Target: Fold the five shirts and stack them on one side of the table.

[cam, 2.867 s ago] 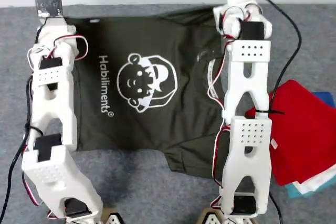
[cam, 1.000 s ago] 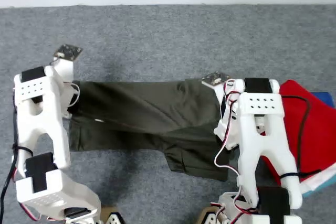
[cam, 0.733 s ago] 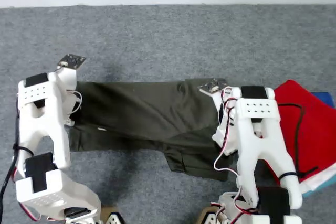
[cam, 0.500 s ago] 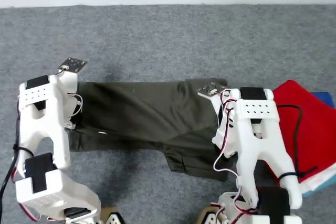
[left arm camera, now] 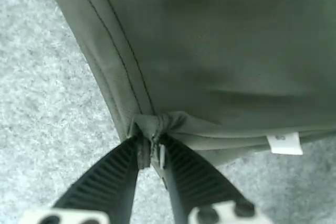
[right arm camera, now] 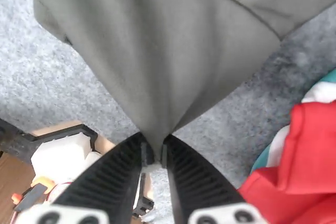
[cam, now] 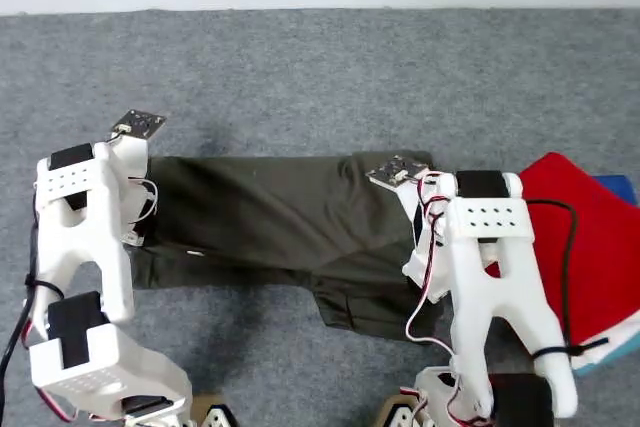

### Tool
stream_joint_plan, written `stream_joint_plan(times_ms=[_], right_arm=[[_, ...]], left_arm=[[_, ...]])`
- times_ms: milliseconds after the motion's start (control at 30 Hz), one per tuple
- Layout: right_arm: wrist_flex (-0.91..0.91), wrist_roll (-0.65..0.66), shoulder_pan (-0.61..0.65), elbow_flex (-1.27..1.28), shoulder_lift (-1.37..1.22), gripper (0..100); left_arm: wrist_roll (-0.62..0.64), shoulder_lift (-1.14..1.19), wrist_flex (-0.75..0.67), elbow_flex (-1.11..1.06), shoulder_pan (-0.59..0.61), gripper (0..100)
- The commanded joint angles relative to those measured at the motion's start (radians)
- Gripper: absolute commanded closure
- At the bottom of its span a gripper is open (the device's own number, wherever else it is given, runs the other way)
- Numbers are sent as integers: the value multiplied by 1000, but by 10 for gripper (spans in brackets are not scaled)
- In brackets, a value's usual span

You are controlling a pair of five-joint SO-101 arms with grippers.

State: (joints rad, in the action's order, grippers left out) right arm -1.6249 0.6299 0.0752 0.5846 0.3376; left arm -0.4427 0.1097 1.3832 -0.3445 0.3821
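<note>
A dark olive-green cotton shirt is seen in the high view lying folded into a long band across the middle of the grey, carpet-like table cover, with one darker part of the cloth jutting out from the band towards the arms' bases. The left end of the band is held by the left gripper: in the left wrist view its black ribbed fingers are pressed together on a small bunched pleat at the stitched hem of the shirt, and a small white label is seen sewn at the cloth's edge close by. The right end is held by the right gripper, whose fingers are closed on a gathered point of the fabric, from which the cloth fans out in the right wrist view. In the high view the white left arm is placed over the band's left end and the white right arm over its right end. Just beside the right arm, at the right edge of the table, a folded red shirt is laid on top of a white garment and a teal-blue one, so that a small stack is formed there. Whether the olive shirt touches this stack cannot be told, as the join is hidden by the right arm.
</note>
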Motion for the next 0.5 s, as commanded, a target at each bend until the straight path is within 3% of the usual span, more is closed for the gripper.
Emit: stream_joint_plan(times_ms=[0, 267, 467], right_arm=[[-18, 14, 5, -5, 41, 986], [-94, 26, 48, -5, 44, 981], [-124, 3, 64, -9, 44, 839]], left_arm=[[-11, -44, 0, 4, 5, 964], [-11, -54, 55, 4, 6, 917], [-26, -57, 98, 18, 14, 917]])
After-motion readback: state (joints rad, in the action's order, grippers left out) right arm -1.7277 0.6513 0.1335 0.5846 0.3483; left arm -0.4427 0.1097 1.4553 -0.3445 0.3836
